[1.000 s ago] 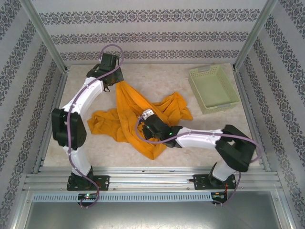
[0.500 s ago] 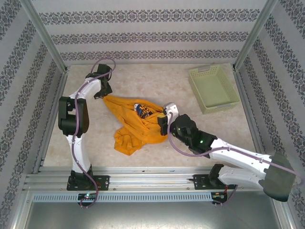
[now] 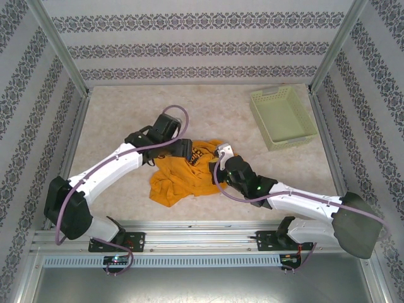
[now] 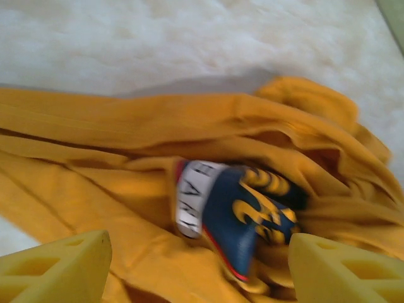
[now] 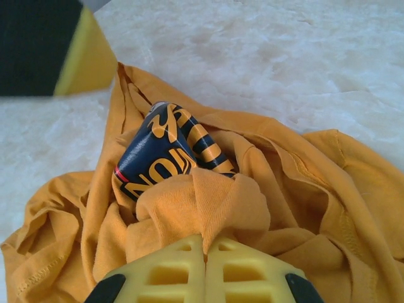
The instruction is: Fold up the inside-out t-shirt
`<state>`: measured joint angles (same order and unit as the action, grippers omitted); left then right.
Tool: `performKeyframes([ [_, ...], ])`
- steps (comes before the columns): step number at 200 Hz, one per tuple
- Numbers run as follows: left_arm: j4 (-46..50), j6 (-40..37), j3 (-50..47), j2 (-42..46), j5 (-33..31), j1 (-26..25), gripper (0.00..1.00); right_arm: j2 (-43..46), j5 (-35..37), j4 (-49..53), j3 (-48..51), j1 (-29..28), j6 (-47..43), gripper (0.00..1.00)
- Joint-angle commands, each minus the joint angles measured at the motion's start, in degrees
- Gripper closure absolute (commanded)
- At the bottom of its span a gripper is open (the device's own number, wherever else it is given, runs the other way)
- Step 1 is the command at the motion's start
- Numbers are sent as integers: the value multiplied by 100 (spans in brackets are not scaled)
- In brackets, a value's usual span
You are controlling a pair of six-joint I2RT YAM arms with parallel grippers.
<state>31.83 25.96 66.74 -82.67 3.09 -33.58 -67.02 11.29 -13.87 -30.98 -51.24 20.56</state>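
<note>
Left end effector point(image 3: 184, 150) hangs open above the orange-yellow cloth t-shirt point(image 3: 172, 184) trailing toward six o'clock; right end effector point(image 3: 220, 155) pinches its two-o'clock edge.

Pale green perforated basket point(image 3: 283, 117) far right on beige marbled table point(image 3: 208, 113); patterned walls point(image 3: 202, 47) around.

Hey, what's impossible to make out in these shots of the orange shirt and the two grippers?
- Printed graphic: left wrist view, blurred and creased into the t-shirt; lettering only partly readable.
- Collar and sleeves: top view, lost in the bunched heap, partly under both arms.
- Right gripper: right wrist view, bottom edge cuts its fingers; how much cloth it pinches is hidden.
</note>
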Motion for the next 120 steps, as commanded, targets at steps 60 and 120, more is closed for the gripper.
performKeyframes([
  [60,-68,-203,445,-1298,513,-105,73,411,384,269,66,-114,169,100],
  [120,-813,821,-364,354,683,1720,100,1781,1025,1587,153,293,-131,100],
])
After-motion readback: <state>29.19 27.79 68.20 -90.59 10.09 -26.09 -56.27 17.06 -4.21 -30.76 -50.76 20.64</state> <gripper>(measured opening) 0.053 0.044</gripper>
